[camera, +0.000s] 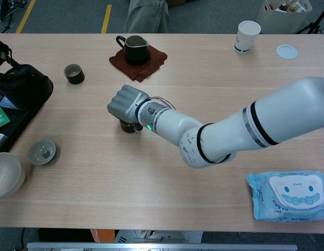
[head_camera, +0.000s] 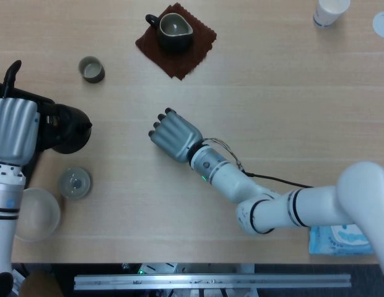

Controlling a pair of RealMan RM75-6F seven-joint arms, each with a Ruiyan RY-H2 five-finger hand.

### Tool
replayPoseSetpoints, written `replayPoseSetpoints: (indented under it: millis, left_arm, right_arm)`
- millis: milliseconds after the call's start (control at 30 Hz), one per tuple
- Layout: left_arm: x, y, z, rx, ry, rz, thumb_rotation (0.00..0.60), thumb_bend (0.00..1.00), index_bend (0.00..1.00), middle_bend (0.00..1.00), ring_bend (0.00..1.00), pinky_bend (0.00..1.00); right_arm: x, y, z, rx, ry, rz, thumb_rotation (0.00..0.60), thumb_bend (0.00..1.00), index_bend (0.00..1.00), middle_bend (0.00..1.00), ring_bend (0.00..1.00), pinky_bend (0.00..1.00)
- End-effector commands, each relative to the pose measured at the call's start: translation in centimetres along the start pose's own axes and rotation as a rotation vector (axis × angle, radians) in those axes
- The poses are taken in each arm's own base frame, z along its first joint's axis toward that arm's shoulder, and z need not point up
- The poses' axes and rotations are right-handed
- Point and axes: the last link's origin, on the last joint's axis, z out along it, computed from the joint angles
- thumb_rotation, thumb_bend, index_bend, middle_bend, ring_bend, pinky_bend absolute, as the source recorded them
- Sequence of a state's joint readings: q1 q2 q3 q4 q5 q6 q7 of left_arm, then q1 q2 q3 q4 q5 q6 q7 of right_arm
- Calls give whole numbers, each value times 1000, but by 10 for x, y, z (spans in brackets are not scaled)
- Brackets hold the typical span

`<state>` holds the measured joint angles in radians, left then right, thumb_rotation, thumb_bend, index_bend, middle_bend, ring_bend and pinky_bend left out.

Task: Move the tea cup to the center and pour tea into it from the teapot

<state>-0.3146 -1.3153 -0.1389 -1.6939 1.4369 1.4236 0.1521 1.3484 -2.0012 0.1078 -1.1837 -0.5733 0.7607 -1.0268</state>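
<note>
The right hand (camera: 125,102) is a grey metal hand, and it sits on the light wooden table (camera: 214,68) near the middle. Its fingers are curled down around a small dark tea cup (camera: 129,126), and it holds the cup from above. In the chest view only the bottom of the cup peeks out under the hand. In the head view the hand (head_camera: 174,135) hides the cup fully.

The left hand (head_camera: 14,130) is grey too, and it is far off to the left of the right hand, at the table's edge. The round black teapot (head_camera: 67,127) is right beside it, touching it. The fingers face away, so I cannot tell if they grip the pot. In the chest view only the teapot (camera: 23,86) shows.

Behind the right hand, a dark pitcher with a handle (camera: 135,49) stands on a dark red cloth (camera: 151,60). Another small dark cup (camera: 73,73) stands to the left of that cloth. A white paper cup (camera: 247,36) is far off to the right, at the back. A blue pack of wet wipes (camera: 290,195) with a cartoon face lies to the right, near the front edge. Its writing is too small to read. A small grey dish (camera: 42,151) and a white bowl (camera: 6,174) sit to the left, near the front.
</note>
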Motion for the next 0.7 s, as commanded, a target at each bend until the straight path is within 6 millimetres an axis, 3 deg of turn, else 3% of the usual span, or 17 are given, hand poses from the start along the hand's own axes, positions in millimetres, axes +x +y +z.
replayPoseSetpoints:
  millis: [33,367,633,700]
  left_arm:
    - [-1,-1,0,2,-2,-1,525,265,1000,1000,881,46]
    - [-2,-2,-1,4,2,-11,518,265,1000,1000,879,46]
    - [-2,-2,-1,4,10,-15,518,265,1000,1000,878,46]
    - [-3,-2,-1,5,9,-15,520,265,1000,1000,878,46]
  right_arm:
    - [0,-1,0,4,-1,-6,600,281,455,350,241,274]
    - [-4,0,-2,20,-23,-34,600,288,243,264,147,178]
    - [1,4,-5,29,-14,-13,600,298,140,202,100,131]
    - [22,3,-4,37,30,-9,600,298,114,178,84,115]
